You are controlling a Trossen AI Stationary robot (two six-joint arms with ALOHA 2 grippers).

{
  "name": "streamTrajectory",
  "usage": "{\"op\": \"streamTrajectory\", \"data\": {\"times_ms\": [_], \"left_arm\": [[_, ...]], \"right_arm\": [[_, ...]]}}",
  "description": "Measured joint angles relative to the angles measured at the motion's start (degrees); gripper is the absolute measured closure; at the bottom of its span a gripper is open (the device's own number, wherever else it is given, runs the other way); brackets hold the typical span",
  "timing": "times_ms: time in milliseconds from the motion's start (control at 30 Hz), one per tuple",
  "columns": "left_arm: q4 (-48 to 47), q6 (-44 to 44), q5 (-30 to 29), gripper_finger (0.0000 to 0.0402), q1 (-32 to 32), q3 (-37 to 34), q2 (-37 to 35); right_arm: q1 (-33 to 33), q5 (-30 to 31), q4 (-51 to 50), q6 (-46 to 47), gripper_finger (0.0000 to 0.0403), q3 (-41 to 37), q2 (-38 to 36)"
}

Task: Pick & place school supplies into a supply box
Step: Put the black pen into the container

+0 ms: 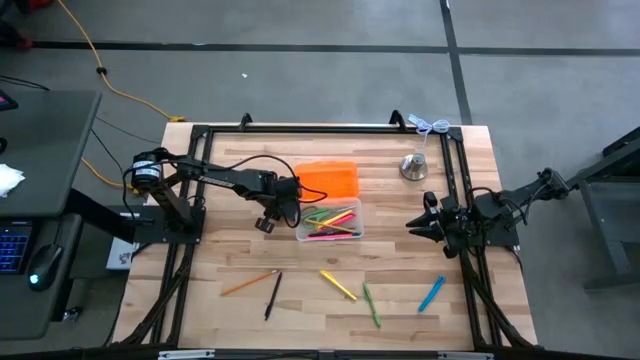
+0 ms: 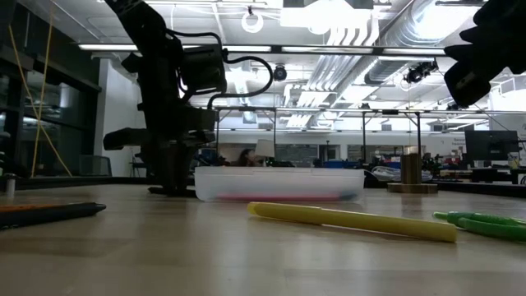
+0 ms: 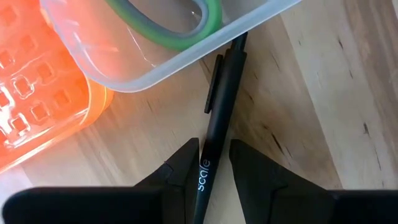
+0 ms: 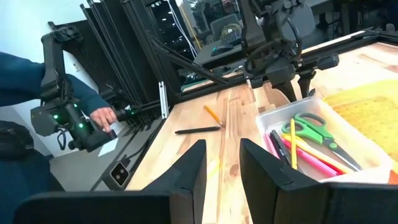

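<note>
Black plastic sits between the fingers of your left hand (image 3: 214, 168): a black pen (image 3: 217, 118), the fingers still open around it low on its barrel, its far end lying on the wood against the outside wall of the clear supply box (image 1: 330, 222). That grip, once closed on the barrel, probably suits a lift over the wall, since the pen lies just outside, on the side toward the worktop's left edge. The box stands near the middle of the worktop with its orange lid (image 1: 330, 178) thrown open toward the far edge, which leaves the tray free for loading; green-handled scissors (image 4: 314, 132) and several pens already lie inside. Your right hand (image 1: 422, 226) waits by the right edge, fingers parted with nothing between them. Still scattered along the near edge are an orange pencil (image 1: 249, 283), another black pen (image 1: 272, 295), a yellow marker (image 1: 338, 285), a green marker (image 1: 371, 304) and a blue pen (image 1: 431, 294). A silver bell (image 1: 414, 166) stands toward the far right corner.
</note>
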Motion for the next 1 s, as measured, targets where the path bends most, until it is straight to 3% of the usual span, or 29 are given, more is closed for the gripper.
{"op": "streamTrajectory", "data": {"times_ms": [300, 633, 1000], "left_arm": [[0.06, -0.24, 1.42, 0.0280, 0.02, 0.22, 3.13], [-0.04, -2.10, 1.83, 0.0352, -0.02, 0.13, 3.00], [-0.59, -4.96, 1.20, 0.0348, -0.09, 0.13, 3.00]], "right_arm": [[0.00, -0.48, 0.15, 0.31, 0.0329, 0.00, 0.00], [0.01, -1.90, 0.17, 2.63, 0.0329, 0.00, 0.00], [0.01, -3.66, 0.44, 2.62, 0.0329, 0.00, 0.00]]}}
